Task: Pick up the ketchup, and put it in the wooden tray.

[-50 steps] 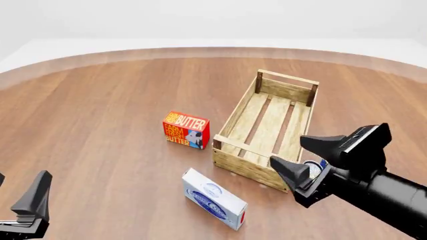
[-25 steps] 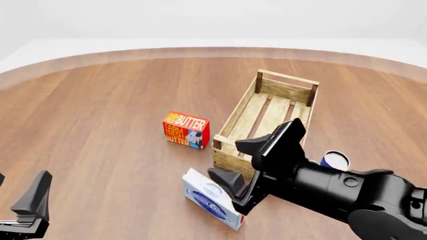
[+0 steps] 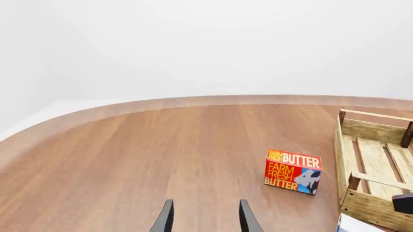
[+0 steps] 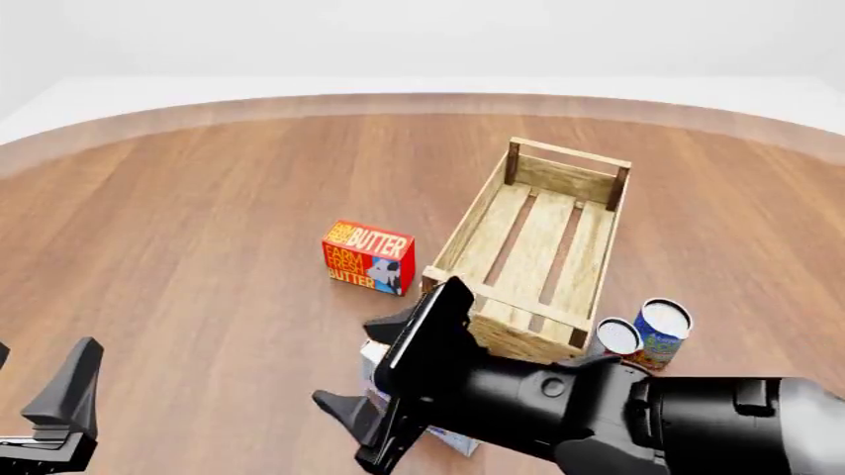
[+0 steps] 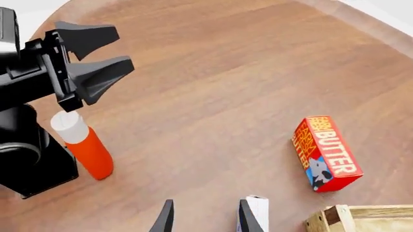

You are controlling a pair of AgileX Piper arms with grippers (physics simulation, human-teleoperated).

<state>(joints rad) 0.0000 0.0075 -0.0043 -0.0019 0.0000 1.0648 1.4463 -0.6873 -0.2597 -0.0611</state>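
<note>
The ketchup (image 5: 84, 151), a slim red-orange bottle with a white cap, stands upright on the table beside the left arm's black base. It shows only in the right wrist view and lies outside the front view. The wooden tray (image 4: 492, 226) is a long slatted crate right of centre, with nothing in it. My right gripper (image 4: 376, 368) is open over the white box, left of the tray's near end, and points toward the ketchup, well short of it. Low at the near left, my left gripper (image 4: 53, 396) is open and holds nothing.
A red-orange butter box (image 4: 368, 257) stands left of the tray. A white box (image 4: 375, 354) lies under the right arm. Two cans (image 4: 660, 331) stand at the tray's near right corner. The left arm's base (image 5: 29, 164) is next to the ketchup.
My right arm has swung left from the tray's near right corner, across its near end, to above the white box. The cans are uncovered. The left gripper has not moved.
</note>
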